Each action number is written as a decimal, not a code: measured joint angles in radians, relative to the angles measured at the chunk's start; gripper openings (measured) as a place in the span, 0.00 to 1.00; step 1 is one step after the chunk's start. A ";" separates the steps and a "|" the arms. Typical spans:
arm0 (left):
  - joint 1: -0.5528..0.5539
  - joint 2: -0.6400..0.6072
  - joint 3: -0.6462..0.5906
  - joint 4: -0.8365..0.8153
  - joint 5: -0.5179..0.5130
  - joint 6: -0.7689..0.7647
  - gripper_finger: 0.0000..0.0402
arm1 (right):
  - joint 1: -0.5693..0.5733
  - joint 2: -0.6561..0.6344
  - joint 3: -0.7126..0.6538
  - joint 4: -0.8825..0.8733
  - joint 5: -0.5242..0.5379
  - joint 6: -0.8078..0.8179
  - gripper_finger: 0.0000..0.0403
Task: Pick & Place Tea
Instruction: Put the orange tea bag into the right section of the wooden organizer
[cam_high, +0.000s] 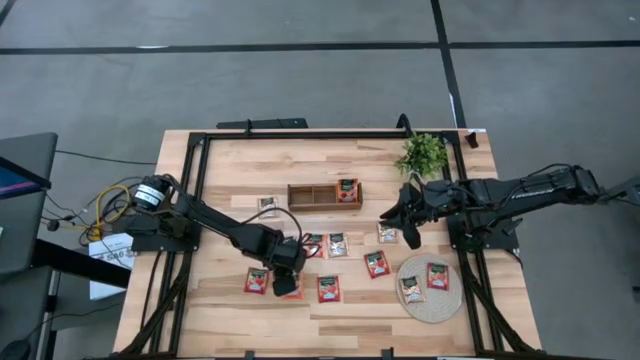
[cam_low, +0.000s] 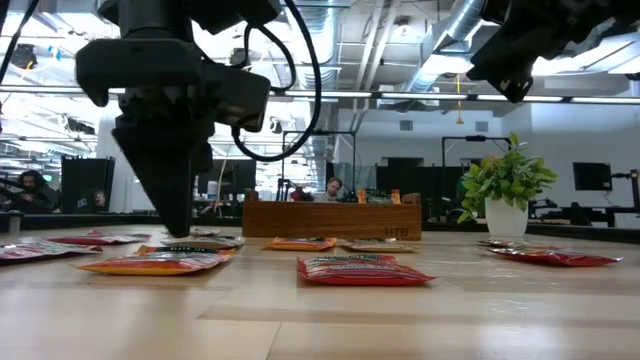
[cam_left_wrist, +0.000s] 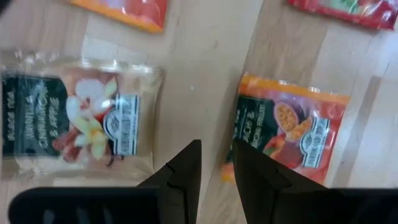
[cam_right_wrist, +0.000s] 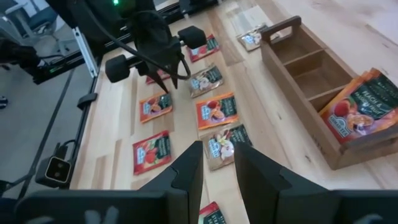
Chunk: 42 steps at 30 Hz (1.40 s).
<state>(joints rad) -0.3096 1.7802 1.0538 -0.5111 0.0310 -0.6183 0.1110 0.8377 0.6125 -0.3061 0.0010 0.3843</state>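
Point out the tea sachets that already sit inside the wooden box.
The red sachet standing in the wooden box's right-end compartment, and at least one more behind it; every other sachet lies on the table or mat.

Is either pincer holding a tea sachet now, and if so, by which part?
Nothing is held. The left pincer is low over the table between two sachets, with an empty gap between its fingers. The right pincer is raised and also empty.

text: none legible | sachets (cam_left_wrist: 81, 118): print blurred | wooden box (cam_low: 332, 218): faint mark, unreadable
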 joint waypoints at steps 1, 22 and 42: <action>0.000 0.000 0.000 -0.003 0.000 0.000 0.21 | 0.001 0.000 0.000 0.000 0.000 0.000 0.21; -0.001 0.021 -0.012 -0.005 -0.010 0.001 0.21 | 0.007 0.000 0.000 0.001 -0.001 0.008 0.21; 0.002 0.013 -0.006 -0.011 -0.018 -0.008 0.21 | 0.007 0.000 0.000 0.000 -0.001 0.008 0.21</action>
<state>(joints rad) -0.3077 1.7929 1.0483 -0.5225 0.0132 -0.6263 0.1177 0.8375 0.6128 -0.3061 0.0000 0.3920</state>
